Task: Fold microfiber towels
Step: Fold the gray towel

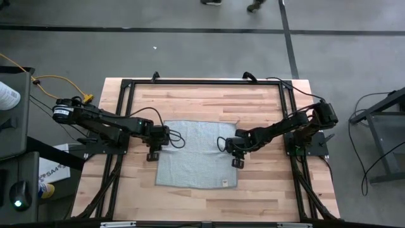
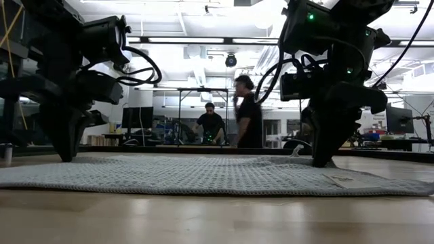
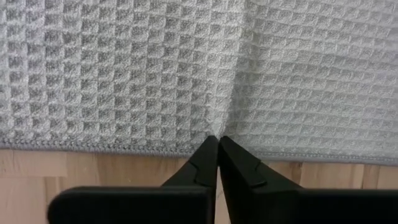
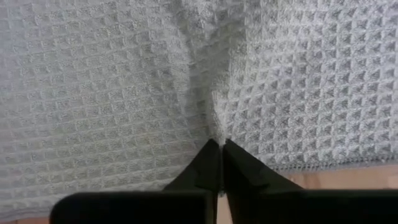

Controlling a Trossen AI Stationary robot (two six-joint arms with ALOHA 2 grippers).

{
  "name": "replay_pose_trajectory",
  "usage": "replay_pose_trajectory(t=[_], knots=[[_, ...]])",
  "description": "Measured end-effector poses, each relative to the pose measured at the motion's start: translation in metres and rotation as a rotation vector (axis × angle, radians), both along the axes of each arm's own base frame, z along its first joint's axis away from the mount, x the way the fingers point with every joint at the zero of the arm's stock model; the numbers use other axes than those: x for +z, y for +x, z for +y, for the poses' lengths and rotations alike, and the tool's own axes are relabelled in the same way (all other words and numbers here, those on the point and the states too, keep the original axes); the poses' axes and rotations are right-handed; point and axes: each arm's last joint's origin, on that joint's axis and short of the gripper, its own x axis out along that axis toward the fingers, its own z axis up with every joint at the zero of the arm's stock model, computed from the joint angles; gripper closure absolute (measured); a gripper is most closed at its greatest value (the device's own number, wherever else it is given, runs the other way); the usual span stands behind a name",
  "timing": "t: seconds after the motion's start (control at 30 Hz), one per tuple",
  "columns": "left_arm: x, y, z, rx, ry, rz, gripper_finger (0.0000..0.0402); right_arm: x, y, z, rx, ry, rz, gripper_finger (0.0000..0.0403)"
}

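A light grey waffle-weave microfiber towel (image 1: 193,152) is seen spread flat at the worktop's centre, a small label near its 5 o'clock corner, its 9 and 3 o'clock edges pinched into ridges.

You see a wooden desk (image 1: 202,101) framed by black metal rails (image 1: 123,107). A yellow cable (image 1: 54,81) loops off its far left corner. In the room behind, two people (image 2: 241,115) stand among workbenches under ceiling lights (image 2: 203,39).
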Motion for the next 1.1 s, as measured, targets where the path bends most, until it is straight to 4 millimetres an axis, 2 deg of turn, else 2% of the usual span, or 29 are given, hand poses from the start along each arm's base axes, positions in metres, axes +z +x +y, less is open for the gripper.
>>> replay_pose_trajectory(t=[0.23,0.4,0.8,1.1], knots=[[0.0,-0.001,0.0,0.0,0.002,0.011,0.0399,0.002,0.0,0.0,-0.022,-0.002,-0.009,0.0398],[0.002,0.0,0.0,0.001,0.006,0.015,0.04,0.01,-0.004,-0.001,-0.047,-0.011,-0.024,0.0398],[0.036,0.014,0.003,-0.007,0.114,0.016,0.0401,0.031,-0.018,-0.001,-0.104,-0.088,-0.039,0.0399],[0.048,0.016,0.004,-0.009,0.153,0.041,0.0401,0.054,-0.027,0.002,-0.124,-0.132,-0.12,0.0399]])
